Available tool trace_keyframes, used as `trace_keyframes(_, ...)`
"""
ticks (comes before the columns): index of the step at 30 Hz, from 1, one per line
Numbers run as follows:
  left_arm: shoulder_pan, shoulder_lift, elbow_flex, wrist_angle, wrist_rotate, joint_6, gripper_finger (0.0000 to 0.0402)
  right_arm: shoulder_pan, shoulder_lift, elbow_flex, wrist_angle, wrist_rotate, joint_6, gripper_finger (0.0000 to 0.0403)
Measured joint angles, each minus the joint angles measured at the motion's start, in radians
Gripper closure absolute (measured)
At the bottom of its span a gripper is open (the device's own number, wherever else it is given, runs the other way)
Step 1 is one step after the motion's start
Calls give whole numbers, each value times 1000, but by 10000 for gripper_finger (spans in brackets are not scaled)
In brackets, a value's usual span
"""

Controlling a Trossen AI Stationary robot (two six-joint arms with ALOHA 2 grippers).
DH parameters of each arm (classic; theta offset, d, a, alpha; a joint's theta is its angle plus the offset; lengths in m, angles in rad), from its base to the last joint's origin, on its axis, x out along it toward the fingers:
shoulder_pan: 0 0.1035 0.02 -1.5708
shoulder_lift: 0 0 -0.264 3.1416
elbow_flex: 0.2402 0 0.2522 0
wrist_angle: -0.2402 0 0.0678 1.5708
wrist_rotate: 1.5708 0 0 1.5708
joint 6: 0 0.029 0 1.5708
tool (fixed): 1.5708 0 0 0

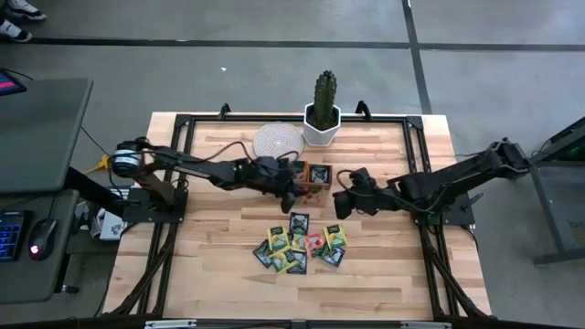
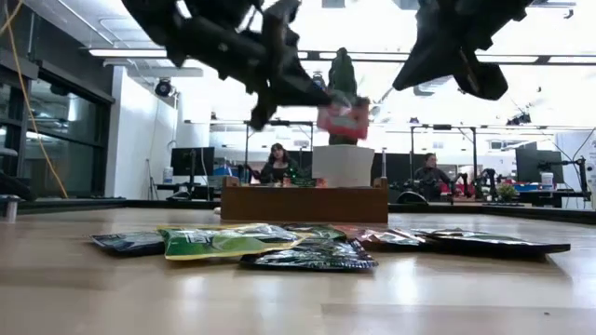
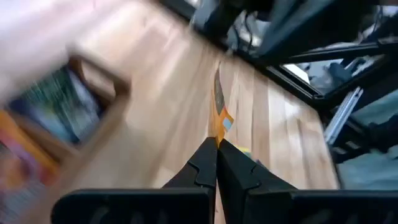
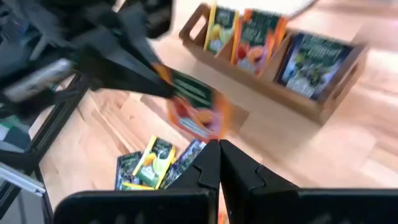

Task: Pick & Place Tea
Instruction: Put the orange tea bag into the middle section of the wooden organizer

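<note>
One orange-red packet (image 4: 198, 111) hangs pinched by its edge in the left gripper (image 3: 216, 144), lifted above the table (image 1: 219, 247) just near of the wooden tray (image 1: 312, 175), which stands at the far middle beside the white pot of the cactus (image 1: 324, 96). The left wrist view shows the packet edge-on, a thin sliver clamped between fingers pressed tight together; the low view shows it dangling flat-faced in front of the tray. The rest of the tea lies in a loose, overlapping heap (image 1: 299, 244) on the near middle of the table, yellow, green and dark packets among them, while the tray already holds some standing packets: yellow, orange and dark blue show in the right wrist view. The right gripper (image 4: 219, 144) hovers just to the right of the tray with its fingers clenched on nothing, the pile below and near of it. These packets look very light, flat and somewhat floppy, likely with a smooth wrapper that could slide or swivel in a narrow pinch; a grip across a corner or along one edge seems best, since a packet lying flat offers little else to catch. Overlapping ones probably need an exposed raised edge, or two may come up together.
</note>
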Motion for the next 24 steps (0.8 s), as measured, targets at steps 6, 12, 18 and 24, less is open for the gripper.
trace_keyframes(6, 29, -93, 0, -53, -40, 215, 401, 0, -9, 0, -7, 30, -17, 401)
trace_keyframes(12, 101, -94, 0, -78, 24, 353, 401, 0, 1, 0, -5, 29, -17, 398)
trace_keyframes(18, 182, -95, -37, -93, 23, 388, 401, 0, 2, 0, -5, 30, -17, 399)
trace_keyframes(24, 247, -95, -142, 66, 96, 369, 401, 0, 2, 0, -5, 36, -17, 400)
